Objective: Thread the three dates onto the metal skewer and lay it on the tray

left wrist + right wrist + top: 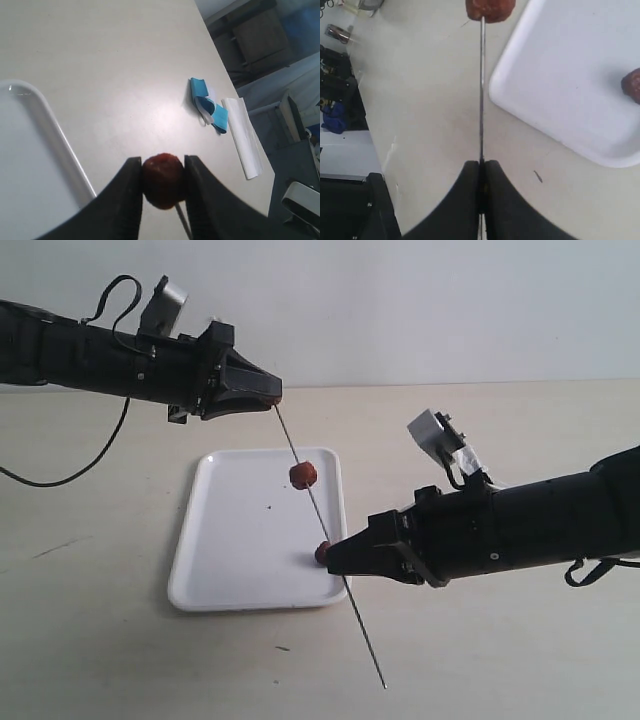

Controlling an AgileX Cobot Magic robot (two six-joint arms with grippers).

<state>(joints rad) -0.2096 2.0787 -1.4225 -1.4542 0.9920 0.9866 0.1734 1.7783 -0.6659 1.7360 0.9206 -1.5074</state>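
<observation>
Skewer (367, 640) held slanted over tray (230, 580), right gripper (335, 558) clenched on its lower part. Left gripper (272, 392) grasping date (162, 180) at top end. Second date (303, 475) sits midway. Third date (632, 85) loose on tray. Risk: thin skewer pivots in pinch, so end date tears or slips free.

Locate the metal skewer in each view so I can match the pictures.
Exterior view: metal skewer slants from upper centre down past the tray's right edge.
Left wrist view: a short stub poking from the held date between the jaws.
Right wrist view: a straight line from the shut jaws to the threaded date.
Shared landmark: the white tray.
</observation>
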